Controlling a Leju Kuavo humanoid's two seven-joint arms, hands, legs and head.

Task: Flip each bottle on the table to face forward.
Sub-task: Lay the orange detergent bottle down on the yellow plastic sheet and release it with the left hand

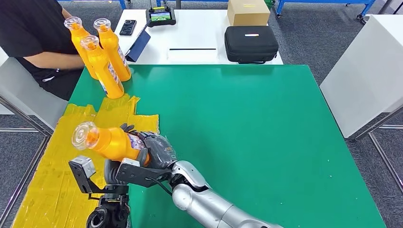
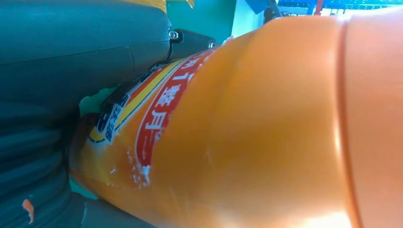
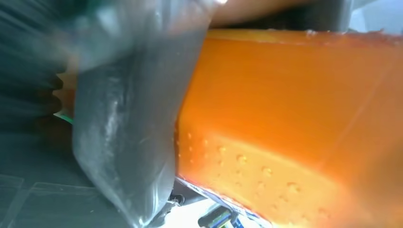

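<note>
An orange bottle with a clear cap lies tilted above the front left of the green table, cap pointing left. My right hand grips its lower body from the right. My left hand holds it from below, mostly hidden under it. In the left wrist view the bottle shows its red and yellow label against my left hand. The right wrist view has the plain orange side of the bottle beside my right hand. Three more orange bottles stand upright at the back left corner.
A person in black sits at the back left, next to the standing bottles. Yellow tape covers the table's left part. Behind is a white table with a black case and a cardboard box. Another white table stands at the right.
</note>
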